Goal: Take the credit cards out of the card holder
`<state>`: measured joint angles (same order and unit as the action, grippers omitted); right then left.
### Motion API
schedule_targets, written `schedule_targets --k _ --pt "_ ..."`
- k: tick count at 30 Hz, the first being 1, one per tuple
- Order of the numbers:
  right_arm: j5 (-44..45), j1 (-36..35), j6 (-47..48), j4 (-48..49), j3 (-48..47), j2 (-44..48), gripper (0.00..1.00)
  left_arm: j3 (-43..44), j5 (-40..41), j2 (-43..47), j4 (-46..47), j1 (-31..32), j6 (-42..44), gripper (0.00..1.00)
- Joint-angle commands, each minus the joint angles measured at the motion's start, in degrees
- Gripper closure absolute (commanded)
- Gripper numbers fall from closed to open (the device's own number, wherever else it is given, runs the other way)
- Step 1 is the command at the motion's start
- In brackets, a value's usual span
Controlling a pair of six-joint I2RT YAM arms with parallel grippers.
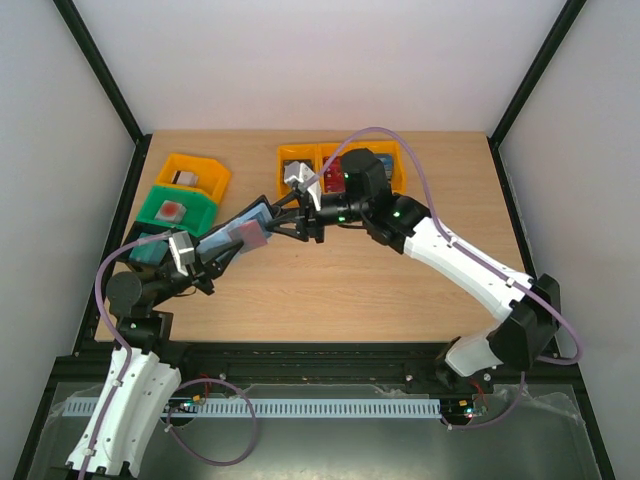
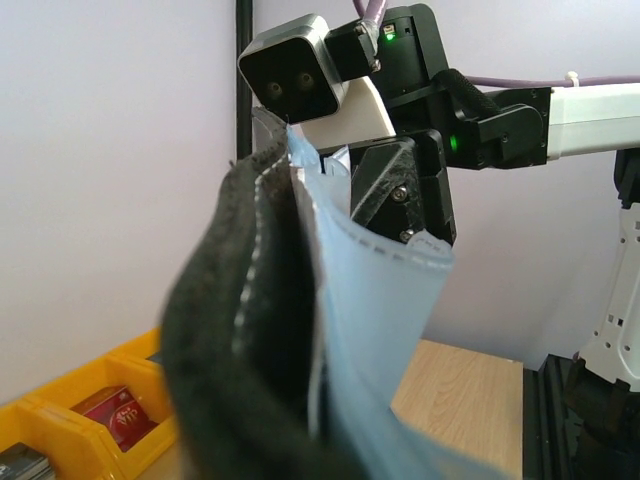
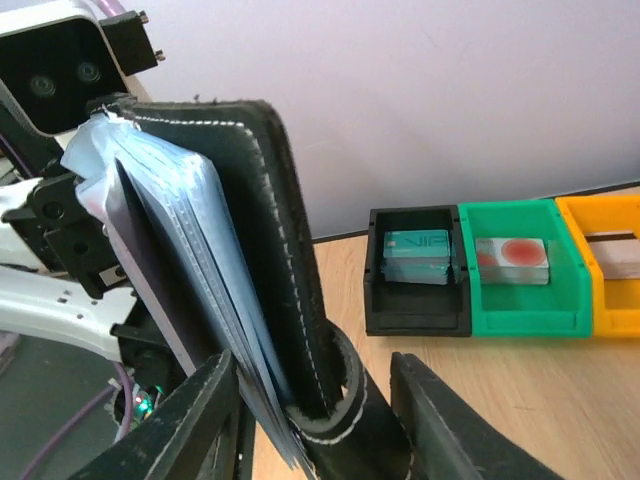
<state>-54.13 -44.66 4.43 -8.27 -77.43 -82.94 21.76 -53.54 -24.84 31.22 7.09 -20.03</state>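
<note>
The card holder (image 1: pixel 232 238), a black wallet with grey-blue pockets (image 2: pixel 375 300), hangs in the air over the left of the table. My left gripper (image 1: pixel 210 258) is shut on its lower end, and the wallet hides the fingers in the left wrist view. My right gripper (image 3: pixel 312 372) is open and straddles the wallet's other end. Its left finger (image 3: pixel 195 420) lies against the pockets, while the right finger (image 3: pixel 440 425) stands apart from the black snap tab (image 3: pixel 345 400). A dark reddish credit card (image 1: pixel 250 236) sits against the pockets, its edge (image 3: pixel 140 270) showing in the right wrist view.
Three bins stand at the left: orange (image 1: pixel 196 175), green (image 1: pixel 175 208) and black (image 1: pixel 148 250). Each holds a card, teal in the black bin (image 3: pixel 418 255) and red-and-white in the green one (image 3: pixel 512 262). Orange bins (image 1: pixel 385 160) stand at the back centre.
</note>
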Motion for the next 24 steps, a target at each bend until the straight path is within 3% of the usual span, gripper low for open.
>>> schedule_targets --k 1,10,12,15,16,18,19,21,24 --pt "1.4 -0.9 -2.1 2.4 -2.8 -1.5 0.61 1.4 -1.8 0.1 3.8 -0.2 -0.1 0.98" --pt "-2.2 -4.0 1.8 -2.6 -6.0 -3.9 0.54 1.1 -2.3 0.1 3.8 -0.2 0.0 0.98" --pt "-3.3 -4.2 1.9 -2.7 -5.9 -3.6 0.62 1.1 -2.1 0.1 3.8 -0.2 0.1 0.98" --pt "-2.8 -4.3 1.8 -3.1 -5.7 -3.0 0.93 1.0 1.0 0.3 2.6 -0.2 0.2 0.95" --pt "-1.5 -4.3 1.5 -3.1 -5.4 -2.6 0.98 1.1 2.9 0.4 1.6 -0.2 0.2 0.83" --pt "3.5 -4.2 -0.3 -1.8 -4.2 -1.7 0.98 1.1 7.8 0.9 -1.0 -0.2 0.5 0.46" --pt "7.0 -4.1 -1.7 -1.2 -3.5 -1.4 0.98 1.1 10.4 1.2 -2.2 -0.3 0.5 0.36" --pt "14.9 -4.0 -4.6 -1.7 -3.3 -1.7 0.98 0.6 15.3 1.9 -5.1 -0.7 0.8 0.24" --pt "31.8 -4.2 -9.0 -6.2 -5.9 -3.7 0.98 0.1 22.5 3.0 -9.7 -1.3 2.3 0.17"
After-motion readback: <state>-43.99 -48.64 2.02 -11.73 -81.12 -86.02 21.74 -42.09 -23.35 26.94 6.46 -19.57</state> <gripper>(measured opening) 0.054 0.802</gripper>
